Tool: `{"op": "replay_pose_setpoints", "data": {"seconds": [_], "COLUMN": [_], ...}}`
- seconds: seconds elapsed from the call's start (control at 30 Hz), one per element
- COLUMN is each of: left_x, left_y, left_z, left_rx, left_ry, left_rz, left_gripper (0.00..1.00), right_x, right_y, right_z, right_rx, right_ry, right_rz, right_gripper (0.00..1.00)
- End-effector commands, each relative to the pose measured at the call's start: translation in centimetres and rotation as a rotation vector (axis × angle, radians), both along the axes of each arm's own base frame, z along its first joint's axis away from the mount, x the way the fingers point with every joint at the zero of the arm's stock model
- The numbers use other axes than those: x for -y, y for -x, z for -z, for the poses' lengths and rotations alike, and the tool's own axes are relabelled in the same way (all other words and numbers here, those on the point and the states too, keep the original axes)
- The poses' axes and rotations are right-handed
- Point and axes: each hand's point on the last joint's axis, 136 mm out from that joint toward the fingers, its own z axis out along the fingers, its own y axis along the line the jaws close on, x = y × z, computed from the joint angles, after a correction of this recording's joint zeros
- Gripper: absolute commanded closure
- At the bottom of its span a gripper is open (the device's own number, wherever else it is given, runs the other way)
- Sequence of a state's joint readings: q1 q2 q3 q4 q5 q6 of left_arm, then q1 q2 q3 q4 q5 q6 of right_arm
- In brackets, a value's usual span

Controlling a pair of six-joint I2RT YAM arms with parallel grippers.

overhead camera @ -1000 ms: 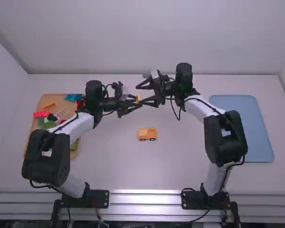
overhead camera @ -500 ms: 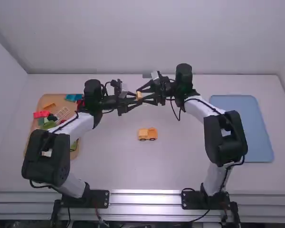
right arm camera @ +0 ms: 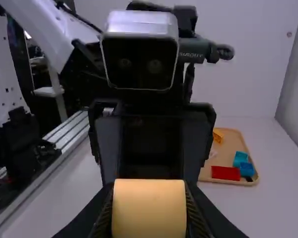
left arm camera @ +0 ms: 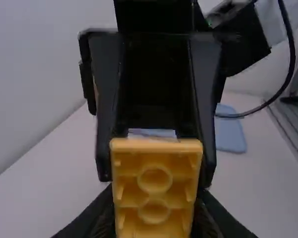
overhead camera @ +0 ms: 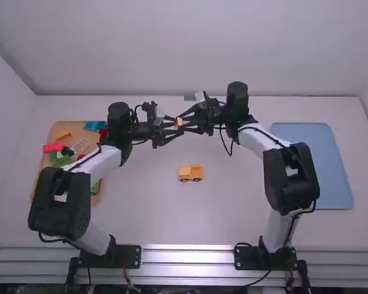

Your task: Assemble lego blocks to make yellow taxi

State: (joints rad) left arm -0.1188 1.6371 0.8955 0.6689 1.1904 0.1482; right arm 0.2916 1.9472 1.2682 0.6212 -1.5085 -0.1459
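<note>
- The right gripper (right arm camera: 149, 213) had just narrowed; both its fingers now pressed the sides of the yellow block (left arm camera: 155, 196).
- The left gripper (overhead camera: 175, 127) also held this block, in the air between the two arms.
- For the task, this was probably a hand-over; the left one should next let go, I judged.
- The part-built taxi (overhead camera: 191, 173) stood on the table (overhead camera: 153, 211), in front of the grippers.
- Small print was on the left arm's wrist part (right arm camera: 192, 48); I did not read it off.
</note>
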Motion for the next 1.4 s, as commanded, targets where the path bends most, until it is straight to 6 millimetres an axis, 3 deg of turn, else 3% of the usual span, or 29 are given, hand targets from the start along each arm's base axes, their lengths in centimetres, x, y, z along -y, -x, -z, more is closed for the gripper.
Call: {"op": "replay_pose_setpoints", "data": {"seconds": [0.0, 0.1, 0.17, 0.33, 0.4, 0.47, 0.6, 0.7, 0.8, 0.9, 1.1, 1.3, 1.37], "left_x": [0.1, 0.1, -0.1, -0.8, -1.2, -1.4, -2.0, -1.8, -2.2, -2.0, -1.9, -2.0, -2.0], "left_y": [0.4, 0.4, 0.1, -1.5, -2.2, -2.6, -3.4, -3.3, -3.5, -3.4, -3.3, -3.3, -3.3], "left_z": [-0.8, -0.8, -0.3, 1.5, 2.4, 2.6, 2.9, 2.9, 3.0, 3.0, 3.3, 3.3, 3.4], "left_rx": [-0.028, -0.036, -0.065, -0.154, -0.189, -0.194, -0.171, -0.137, -0.127, -0.129, -0.143, -0.147, -0.149], "left_ry": [0.024, 0.026, 0.018, -0.016, -0.036, -0.042, -0.065, -0.079, -0.084, -0.084, -0.089, -0.089, -0.091], "left_rz": [0.020, 0.019, -0.008, -0.127, -0.186, -0.213, -0.262, -0.254, -0.266, -0.262, -0.260, -0.260, -0.260], "left_gripper": [0.01, 0.01, 0.01, 0.01, 0.01, 0.01, 0.01, 0.01, 0.01, 0.01, 0.01, 0.01, 0.01], "right_x": [-0.2, 0.2, 1.1, 5.1, 8.1, 9.7, 14.3, 15.5, 16.4, 16.7, 17.0, 15.3, 15.6], "right_y": [-0.6, -2.4, -4.9, -8.4, -9.7, -9.8, -6.9, -4.3, 0.1, 2.7, 4.0, 4.2, 4.2], "right_z": [0.4, 0.3, -0.1, -0.7, 0.4, 1.4, 4.2, 5.9, 9.4, 12.0, 16.0, 21.3, 23.1], "right_rx": [-0.032, -0.066, -0.124, -0.204, -0.254, -0.290, -0.379, -0.417, -0.490, -0.574, -0.731, -0.923, -1.023], "right_ry": [0.015, 0.028, 0.036, 0.078, 0.195, 0.295, 0.653, 0.823, 1.085, 1.241, 1.381, 1.416, 1.422], "right_rz": [0.039, 0.135, 0.267, 0.509, 0.708, 0.832, 1.124, 1.178, 1.155, 1.136, 1.194, 1.144, 1.191], "right_gripper": [0.83, 0.83, 0.82, 0.86, 0.87, 0.87, 0.87, 0.87, 0.89, 0.89, 0.87, 0.83, 0.90]}}
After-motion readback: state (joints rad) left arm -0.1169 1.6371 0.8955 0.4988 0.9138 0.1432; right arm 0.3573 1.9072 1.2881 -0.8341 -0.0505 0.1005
